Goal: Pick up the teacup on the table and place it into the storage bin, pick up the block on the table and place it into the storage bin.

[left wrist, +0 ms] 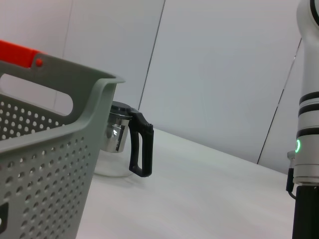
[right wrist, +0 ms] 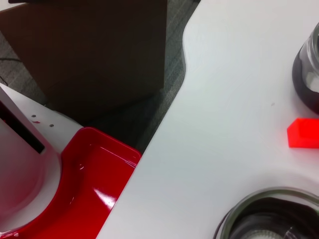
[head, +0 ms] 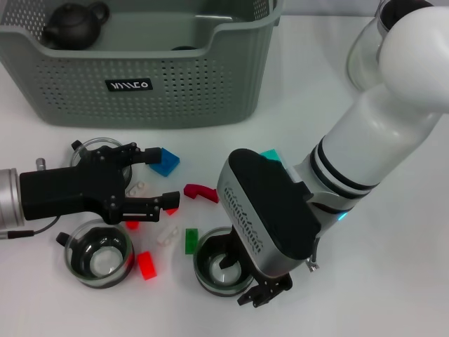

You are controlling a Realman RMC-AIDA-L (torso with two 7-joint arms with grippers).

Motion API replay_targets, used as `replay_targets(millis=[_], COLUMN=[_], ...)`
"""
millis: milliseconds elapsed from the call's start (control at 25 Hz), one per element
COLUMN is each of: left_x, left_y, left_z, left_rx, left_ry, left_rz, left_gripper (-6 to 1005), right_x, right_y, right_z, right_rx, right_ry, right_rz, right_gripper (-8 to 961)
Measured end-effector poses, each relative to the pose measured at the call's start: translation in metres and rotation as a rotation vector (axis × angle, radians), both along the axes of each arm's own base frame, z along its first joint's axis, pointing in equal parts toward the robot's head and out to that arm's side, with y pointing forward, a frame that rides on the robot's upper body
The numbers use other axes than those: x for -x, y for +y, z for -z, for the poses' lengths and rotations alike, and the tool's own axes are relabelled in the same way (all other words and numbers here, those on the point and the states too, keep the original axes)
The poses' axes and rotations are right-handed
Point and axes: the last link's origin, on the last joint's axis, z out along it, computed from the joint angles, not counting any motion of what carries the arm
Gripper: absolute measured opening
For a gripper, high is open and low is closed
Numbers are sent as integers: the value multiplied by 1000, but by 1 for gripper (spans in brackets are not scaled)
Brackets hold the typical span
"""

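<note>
Nearest my head camera: right gripper, lowered over a glass teacup at the table's near edge, one finger inside the cup and one outside its rim; I cannot tell whether it is clamped yet.

Storage bin: grey-green, perforated, at the far side; a dark teapot sits in it.

Left gripper: fingers spread, holding nothing, hovering over the scattered blocks in front of the bin.

Second teacup: near left, beneath my left arm.

Blocks: blue block beside the upper left finger, red block next to the second teacup, green block touching the first teacup's rim.
</note>
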Motion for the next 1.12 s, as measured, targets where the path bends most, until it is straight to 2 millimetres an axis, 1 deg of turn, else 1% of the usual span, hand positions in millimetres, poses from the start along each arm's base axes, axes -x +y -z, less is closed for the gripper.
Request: replay_targets(millis=[280,680,1000,1120], left_x=[0,0,0,0], left_y=[0,0,0,-1], left_z=[0,0,0,-1], left_rx=[-1,-4,-3,-3], left_ry=[-1,-4,-5,-6], left_rz=[-1,-1,1,3], left_gripper=[894,893,892,892], right_x=[3,6,8,12], right_y=[2,5,4,3], right_z=[0,-2,-4,-7], right_rx=[-22,-43,-48,-47], right_ry=[-10,-35,-49,-52], right_rz=[14,40,70,84], right_gripper=[578,110,75,62])
